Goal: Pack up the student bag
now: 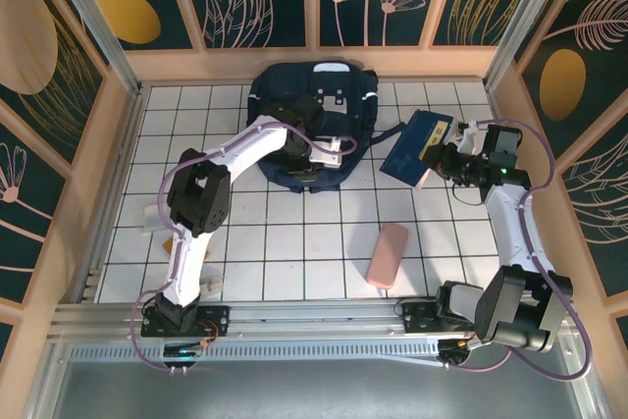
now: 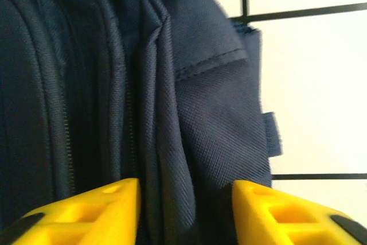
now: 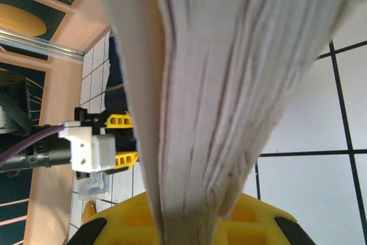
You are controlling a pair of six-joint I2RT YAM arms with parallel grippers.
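Navy fabric: I see my bag (image 1: 285, 85) at the back of the surface (image 1: 294, 242), its middle hidden under my left arm (image 1: 245, 149). Left tool (image 2: 183, 199) apart, astride a blurred fold. Right tool (image 3: 189, 228) clamped on the book (image 3: 229, 84), pages blurred.

Navy student bag (image 1: 312, 125), plain dark weave, pale trim up top. Dark blue book (image 1: 414, 140) flashing a yellow band, its pages cream. Pink case (image 1: 388, 255) on the white table (image 1: 294, 242), black grid lines.

A dark blue book (image 1: 417, 147) tilts above the white tiled table (image 1: 294, 242); a pink case (image 1: 388, 255) lies flat on it.
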